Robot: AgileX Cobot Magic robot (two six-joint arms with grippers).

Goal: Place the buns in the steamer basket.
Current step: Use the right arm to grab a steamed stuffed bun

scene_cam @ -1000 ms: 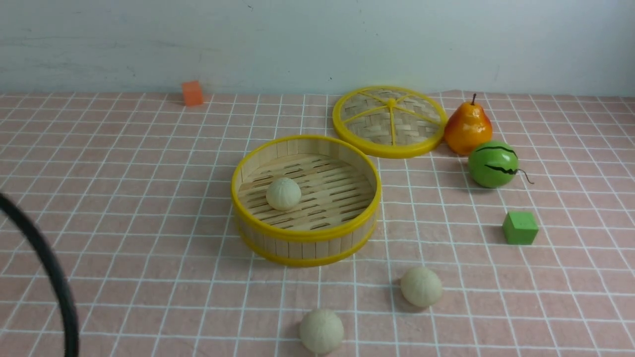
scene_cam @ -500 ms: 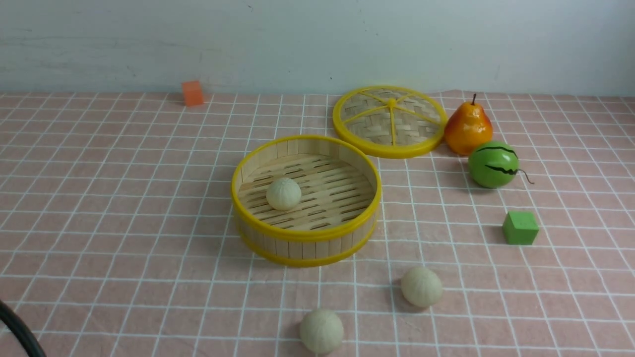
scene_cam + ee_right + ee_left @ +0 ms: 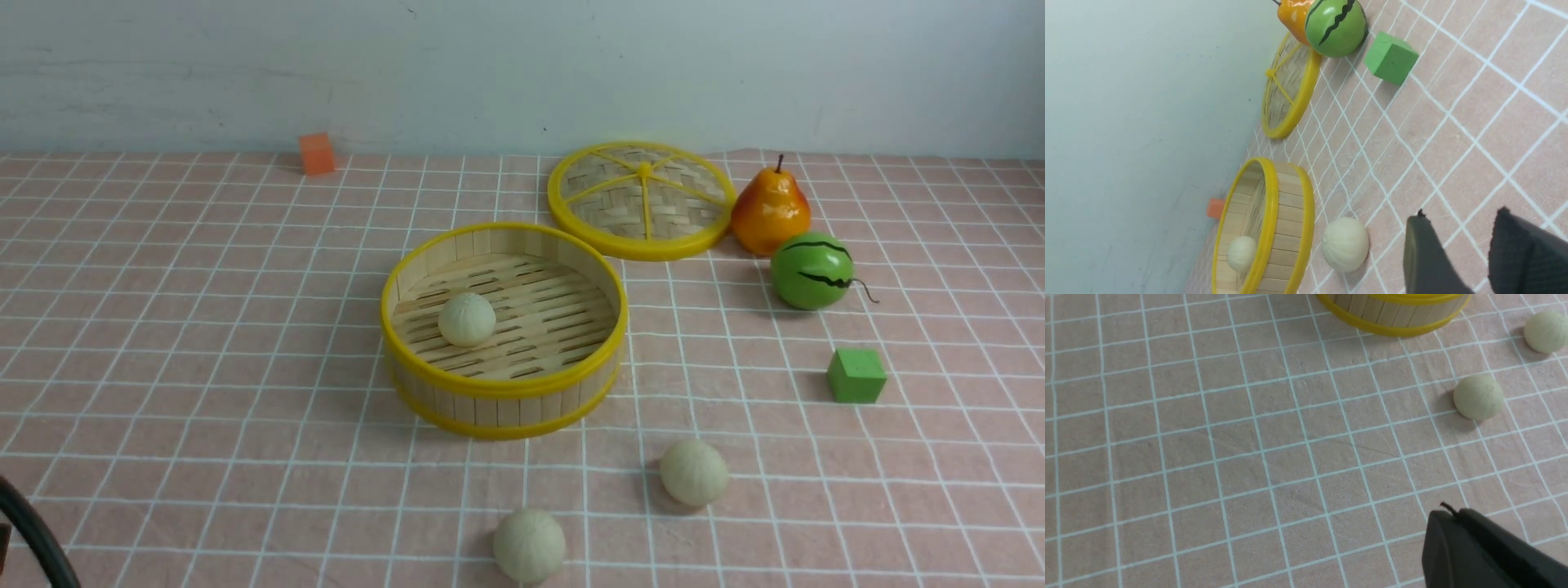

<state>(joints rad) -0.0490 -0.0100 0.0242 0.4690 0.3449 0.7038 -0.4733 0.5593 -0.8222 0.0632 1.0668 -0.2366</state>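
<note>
At centre of the checked cloth point(image 3: 204, 327): basket point(image 3: 504, 400), upright, with inner bun point(image 3: 466, 319) resting on its slatted floor. Nearer the robot, outside the basket and apart from its wall: near bun point(image 3: 529, 545) and right bun point(image 3: 693, 472), each alone on the cloth. Behind the basket: lid point(image 3: 642, 200), lying flat; just beside it pear point(image 3: 770, 214), then melon point(image 3: 811, 270) and green cube point(image 3: 856, 376). Right gripper point(image 3: 1461, 214): fingers spread, nothing between them. Left gripper point(image 3: 1449, 531): one dark finger in view; fingers pressed together.
</note>
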